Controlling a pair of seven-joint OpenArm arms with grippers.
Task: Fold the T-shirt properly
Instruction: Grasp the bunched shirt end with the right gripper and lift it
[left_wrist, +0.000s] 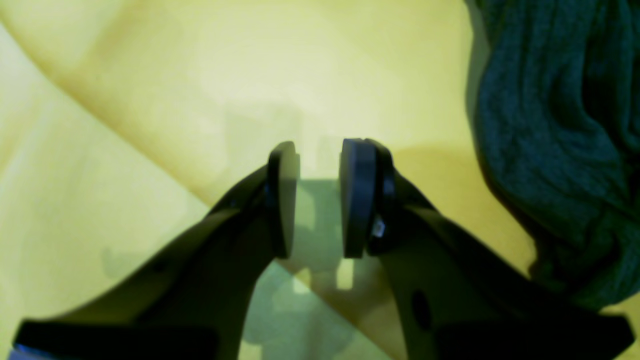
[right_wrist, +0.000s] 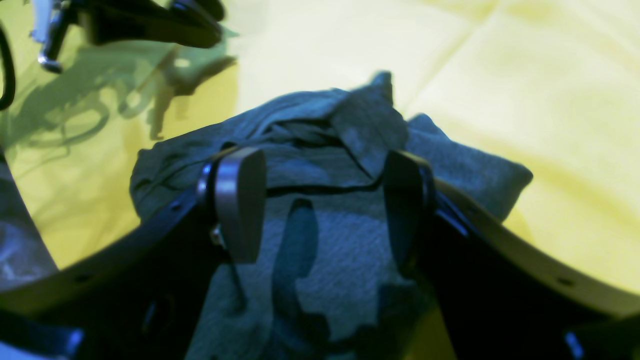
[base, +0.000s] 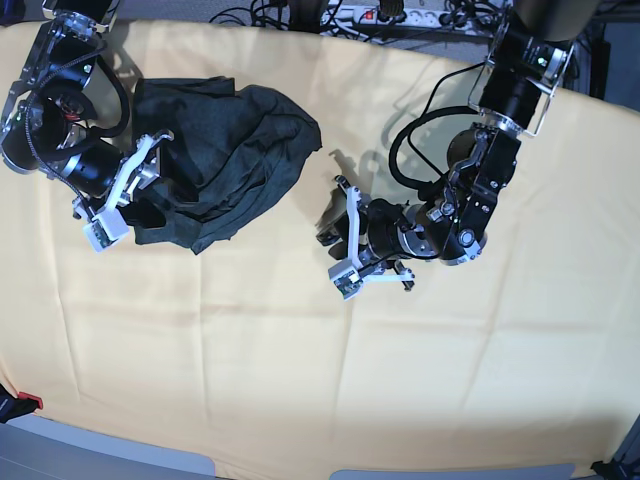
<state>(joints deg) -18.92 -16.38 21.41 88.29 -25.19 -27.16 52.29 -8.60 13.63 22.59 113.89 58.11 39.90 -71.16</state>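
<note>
- Lying bunched in a dark heap toward the far left of the yellow-covered table (base: 300, 400): T-shirt (base: 225, 165), long axis running roughly left to right in the base view.
- Hovering at the heap's near-left edge, nearer of the two: right fingers (right_wrist: 320, 205), spread wide, straddling cloth, pinching nothing yet.
- Standing well apart to the shirt's right over bare cover: left fingers (left_wrist: 320, 200), narrowly parted, carrying nothing.

A creased yellow cloth (base: 300, 360) covers the table; a white power strip (base: 385, 14) and cables (base: 250, 14) lie along its far edge.
</note>
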